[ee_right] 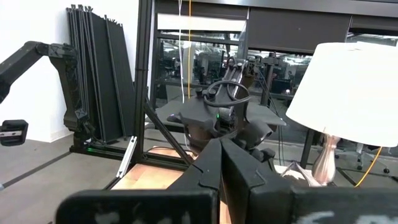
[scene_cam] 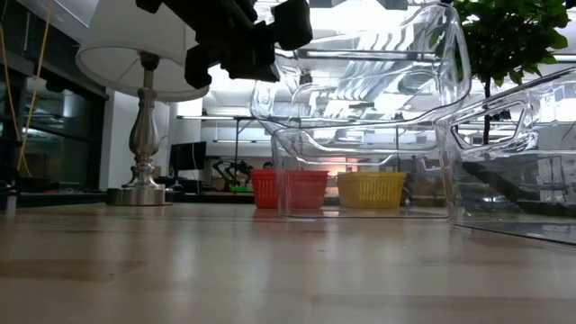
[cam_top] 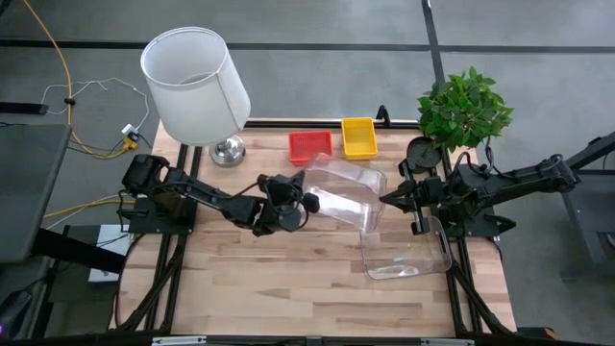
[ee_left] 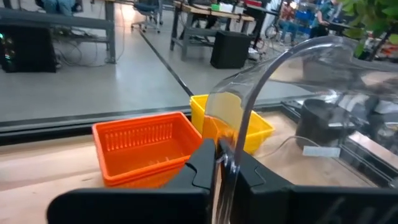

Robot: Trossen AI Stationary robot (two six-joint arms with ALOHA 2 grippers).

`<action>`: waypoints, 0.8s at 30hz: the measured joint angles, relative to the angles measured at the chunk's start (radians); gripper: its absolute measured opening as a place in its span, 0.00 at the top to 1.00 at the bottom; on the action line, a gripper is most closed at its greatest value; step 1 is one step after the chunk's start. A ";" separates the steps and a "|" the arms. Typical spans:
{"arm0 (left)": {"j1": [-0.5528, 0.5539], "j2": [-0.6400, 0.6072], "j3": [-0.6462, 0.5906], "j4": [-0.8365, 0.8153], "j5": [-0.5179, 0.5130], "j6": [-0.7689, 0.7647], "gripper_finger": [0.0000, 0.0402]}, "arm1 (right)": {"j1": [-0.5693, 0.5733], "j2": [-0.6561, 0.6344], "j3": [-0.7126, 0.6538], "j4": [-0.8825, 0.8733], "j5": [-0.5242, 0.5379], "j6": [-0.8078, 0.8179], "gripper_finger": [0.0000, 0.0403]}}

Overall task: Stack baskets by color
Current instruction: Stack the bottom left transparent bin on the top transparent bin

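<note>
Left jaws pinching clear tub (ee_left: 273,74) rim

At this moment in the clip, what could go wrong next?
The left gripper pinches only the thin rim of the lifted clear tub, so it may slip or swing. The red basket and yellow basket sit just behind it and could get knocked. The right gripper, shut, is close by; collision possible.
</note>
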 joint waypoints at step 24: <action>-0.014 -0.125 0.000 0.130 0.132 0.346 0.56 | 0.000 0.000 0.000 0.001 0.000 0.003 1.00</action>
